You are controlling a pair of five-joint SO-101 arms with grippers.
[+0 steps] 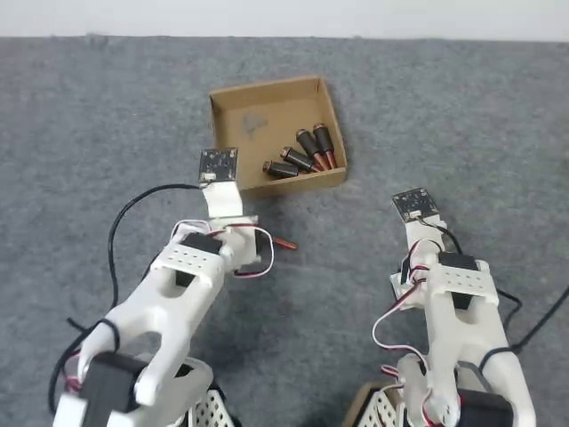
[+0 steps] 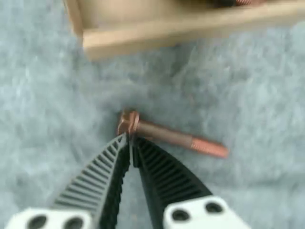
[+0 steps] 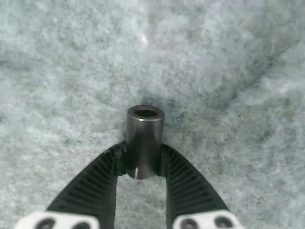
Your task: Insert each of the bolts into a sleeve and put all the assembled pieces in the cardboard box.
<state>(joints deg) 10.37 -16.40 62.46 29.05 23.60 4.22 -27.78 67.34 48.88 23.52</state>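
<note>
The left gripper (image 2: 129, 141) is shut and empty by the head of a bolt (image 2: 167, 136) on the table, the right gripper (image 3: 143, 164) pinches a sleeve (image 3: 145, 136). The cardboard box (image 1: 228, 108) sits upper middle in the high view.

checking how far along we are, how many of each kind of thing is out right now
assembled pieces in the cardboard box: 4
loose bolt on the table by the left gripper: 1
loose sleeve in the right gripper: 1
cardboard box: 1
total: 7
</note>
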